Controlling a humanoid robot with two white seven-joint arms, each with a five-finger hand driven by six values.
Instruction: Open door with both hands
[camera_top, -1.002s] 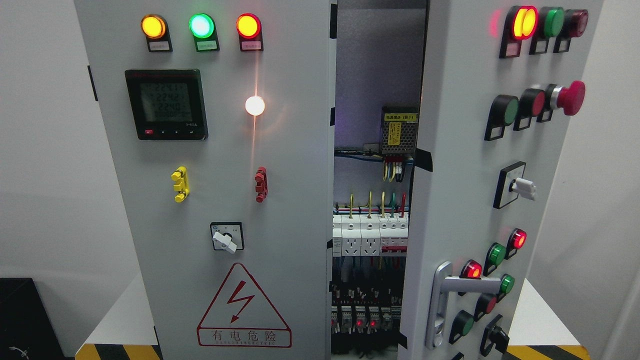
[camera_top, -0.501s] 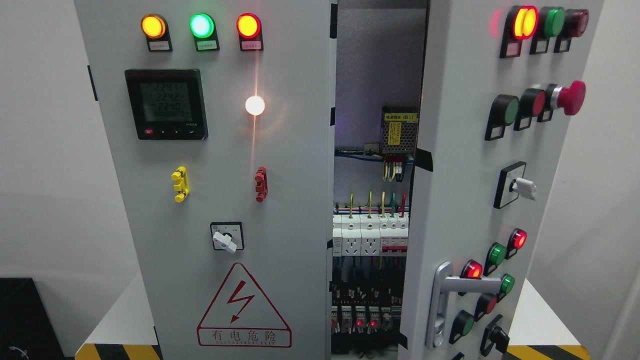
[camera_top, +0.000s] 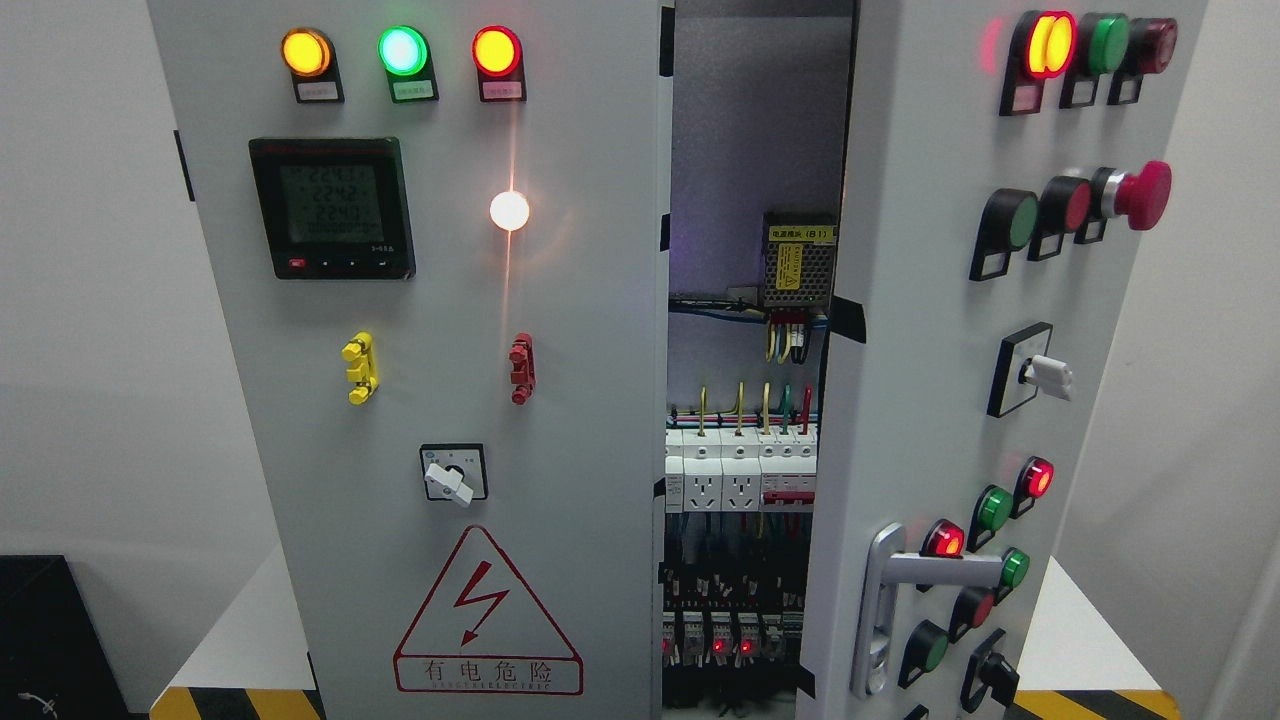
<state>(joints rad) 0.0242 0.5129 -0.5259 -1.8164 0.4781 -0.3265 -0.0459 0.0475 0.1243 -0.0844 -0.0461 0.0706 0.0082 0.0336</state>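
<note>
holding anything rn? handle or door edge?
Nothing held in view. Neither hand shows in the head view. The right door stands partly open and its silver handle is free, with nothing on it.

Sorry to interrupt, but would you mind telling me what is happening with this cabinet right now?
Nothing is handling it at this moment: neither robot hand is in view. The electrical cabinet's right door stands ajar, its silver handle untouched, and the gap shows the wiring and breakers inside. The left door, with its meter and lit indicator lamps, is shut.
</note>
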